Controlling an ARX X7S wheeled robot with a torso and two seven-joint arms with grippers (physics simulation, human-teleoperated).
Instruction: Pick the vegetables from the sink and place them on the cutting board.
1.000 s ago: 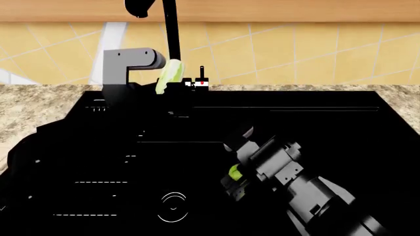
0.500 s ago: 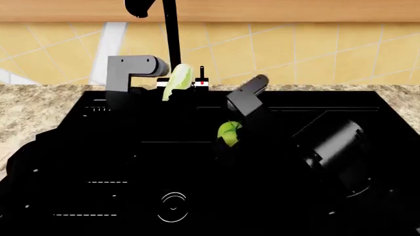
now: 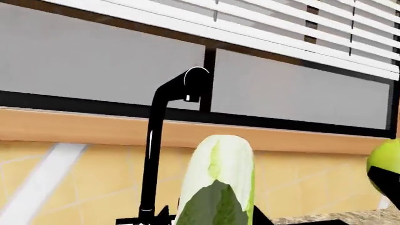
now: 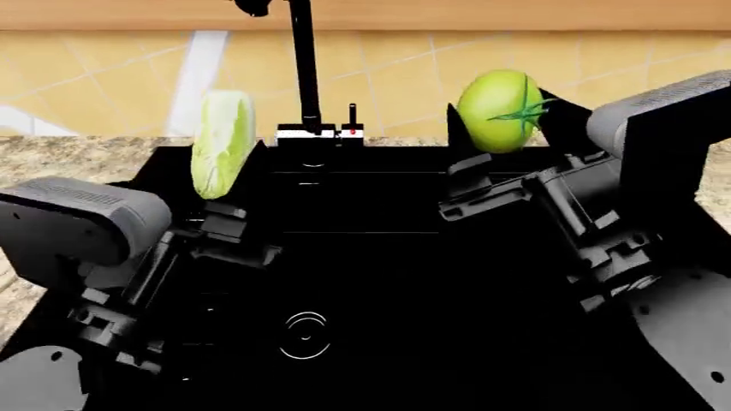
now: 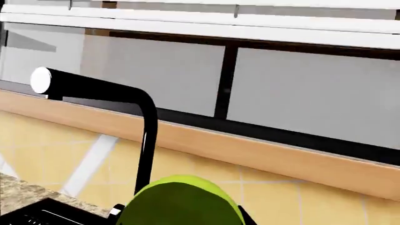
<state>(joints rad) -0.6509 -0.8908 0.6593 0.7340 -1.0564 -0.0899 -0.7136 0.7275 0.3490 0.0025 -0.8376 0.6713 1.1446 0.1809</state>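
My left gripper (image 4: 225, 190) is shut on the pale-green cabbage piece (image 4: 222, 143) and holds it upright above the left side of the black sink (image 4: 377, 274). The cabbage also shows at the bottom of the left wrist view (image 3: 216, 187). My right gripper (image 4: 502, 141) is shut on the round yellow-green tomato (image 4: 499, 111), raised above the sink's right side. The tomato shows at the bottom of the right wrist view (image 5: 181, 201) and at the edge of the left wrist view (image 3: 384, 166). The cutting board is out of view.
The tall black faucet (image 4: 303, 64) rises at the sink's back between the two arms. It also shows in both wrist views (image 3: 156, 140) (image 5: 147, 136). A speckled granite counter (image 4: 68, 158) surrounds the basin. The round drain (image 4: 304, 335) lies low in front.
Both arms have risen out of the basin. The tomato came up from inside the sink to faucet height at the right. The cabbage moved left and up.
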